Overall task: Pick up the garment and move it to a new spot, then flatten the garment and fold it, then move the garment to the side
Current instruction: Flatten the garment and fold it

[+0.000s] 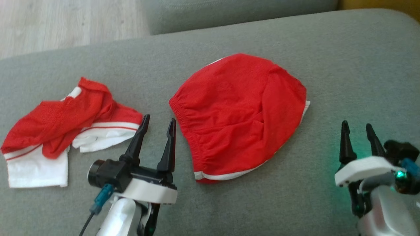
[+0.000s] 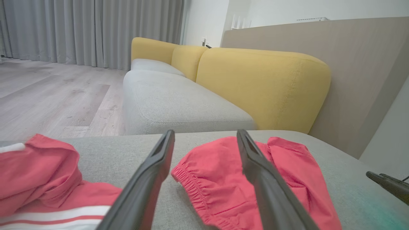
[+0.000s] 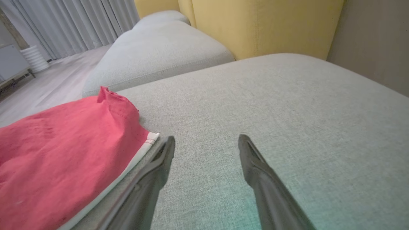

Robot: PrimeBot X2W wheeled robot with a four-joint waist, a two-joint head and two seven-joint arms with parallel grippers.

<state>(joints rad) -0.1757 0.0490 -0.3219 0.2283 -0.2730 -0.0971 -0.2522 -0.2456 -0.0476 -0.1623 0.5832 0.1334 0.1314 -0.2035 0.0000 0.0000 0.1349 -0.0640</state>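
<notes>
Red cloth marks our task's thing: the red garment lies spread flat near the middle of the grey sofa cushion. Its gathered waistband is toward our left, and white trim runs along its near and right edges. It looks folded over on itself, though we cannot be sure from these angles.

Our left tool is just beside the waistband, between the red garment and a crumpled red-and-white garment that lies apart on the cushion's left part. Its two dark fingers stand wide apart and hold nothing.

Our right tool is well to the right of the red garment, over bare cushion, its fingers likewise spread wide and empty. In the right wrist view the white-trimmed edge lies just beside one of its fingers. A green glow falls on the cushion by the right tool.

Beyond the cushion we see a second grey seat with yellow backrests and a pale wood floor.
</notes>
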